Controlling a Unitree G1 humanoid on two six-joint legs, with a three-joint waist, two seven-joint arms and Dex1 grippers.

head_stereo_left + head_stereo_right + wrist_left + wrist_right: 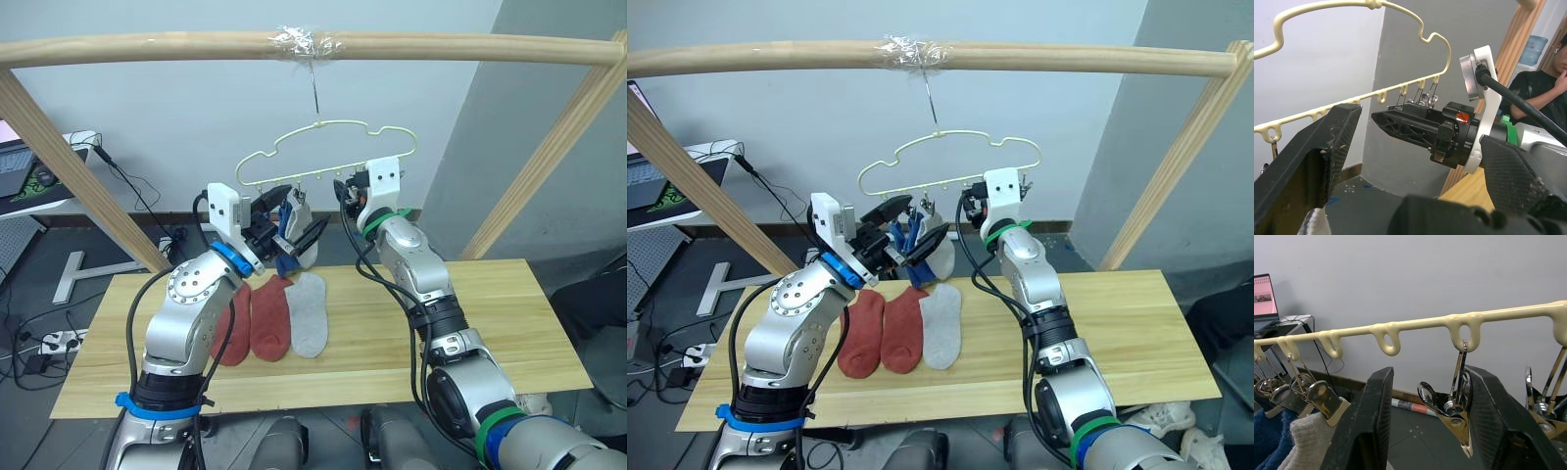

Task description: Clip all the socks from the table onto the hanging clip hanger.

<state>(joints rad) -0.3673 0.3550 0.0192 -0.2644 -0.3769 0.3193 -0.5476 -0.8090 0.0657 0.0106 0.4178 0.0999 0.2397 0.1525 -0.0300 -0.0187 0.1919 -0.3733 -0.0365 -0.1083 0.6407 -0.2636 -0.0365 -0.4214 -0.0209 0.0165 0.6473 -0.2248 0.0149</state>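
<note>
The socks are split between two places: two rust-red socks (257,318) and one grey sock (310,313) lie side by side on the table (490,323), while a blue sock (287,227) and a pale grey sock (1308,443) already hang from clips at the left end of the clip hanger (323,147), which dangles by its hook from the wooden bar (441,46). The right gripper (1425,396) is raised to the hanger with its fingers apart, straddling an empty metal clip (1452,413) without yet squeezing it. The left gripper (294,230) is up beside the hung socks, its fingers spread wide with nothing between them; whether it touches the blue sock cannot be told. To do this step well, the right fingers should probably close squarely on the clip's two wings, not its tip, so the mouth opens fully. Because the hanger swings freely on its hook, the squeeze should be slow and the push sideways slight. The left gripper will likely stay up at the hanger and close there before the right lets go.
</note>
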